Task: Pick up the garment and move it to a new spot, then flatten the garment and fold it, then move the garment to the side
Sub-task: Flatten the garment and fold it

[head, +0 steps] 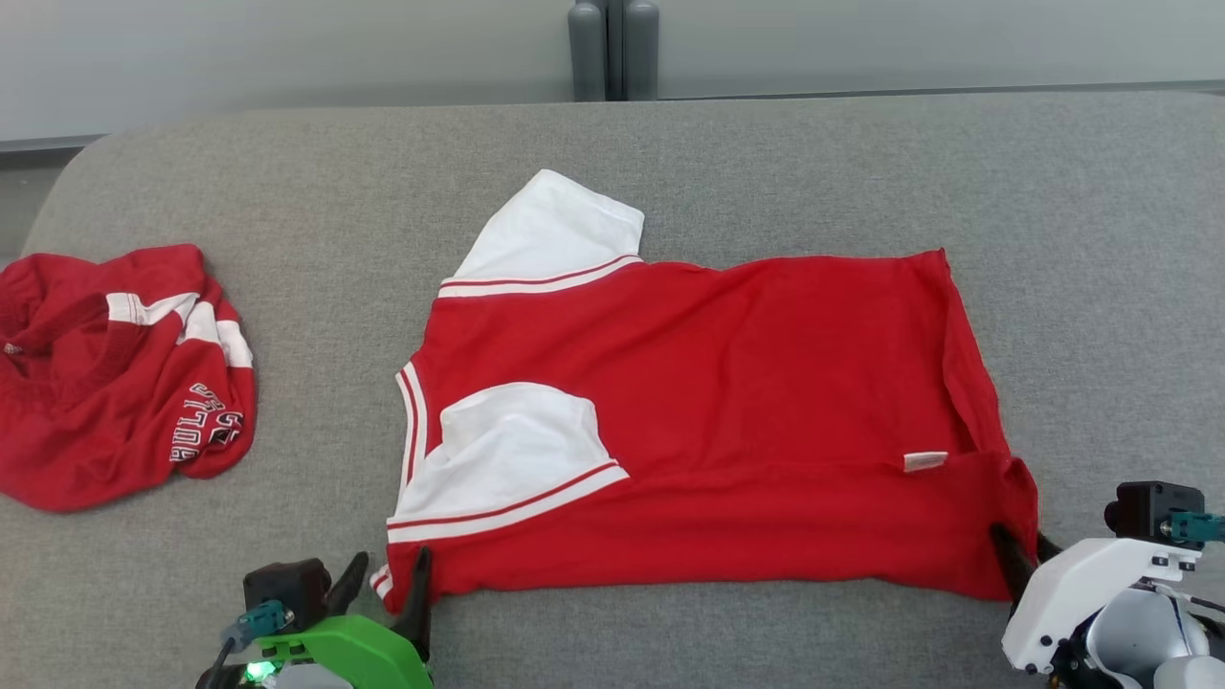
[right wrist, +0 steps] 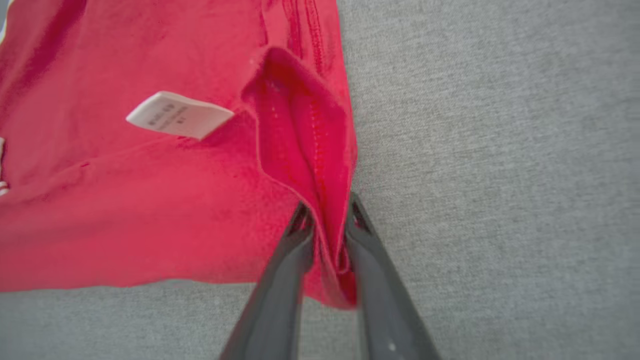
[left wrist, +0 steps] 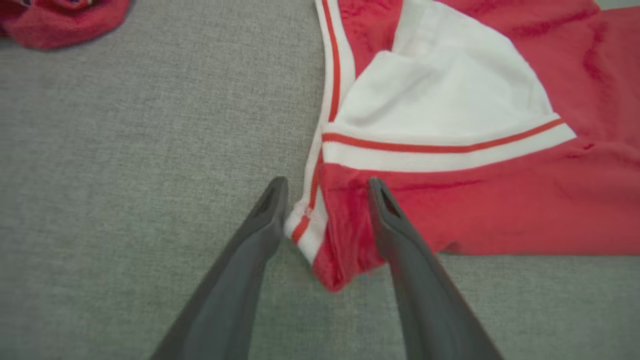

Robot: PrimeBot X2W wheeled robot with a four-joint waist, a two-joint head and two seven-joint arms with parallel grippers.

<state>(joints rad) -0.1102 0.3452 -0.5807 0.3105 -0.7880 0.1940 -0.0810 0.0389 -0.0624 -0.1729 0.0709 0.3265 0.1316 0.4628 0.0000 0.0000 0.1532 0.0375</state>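
The garment [head: 689, 411] is a red shirt with white sleeves, lying flat and folded lengthwise on the grey padded surface [head: 766, 163]. My left gripper [head: 392, 557] stands open astride its near-left corner by the striped collar; in the left wrist view the left gripper [left wrist: 327, 184] has that corner of the garment [left wrist: 500, 210] lying loose between wide fingers. My right gripper [head: 1019, 536] is at the near-right corner. In the right wrist view the right gripper [right wrist: 328, 202] has its fingers slightly parted, with a raised ridge of the garment [right wrist: 125, 200] standing between them.
A second red garment [head: 115, 373] lies crumpled at the far left, seen also as a red heap [left wrist: 60, 20] in the left wrist view. A white label [head: 924, 461] sticks out near the right hem. Dark posts [head: 612, 48] stand behind the surface.
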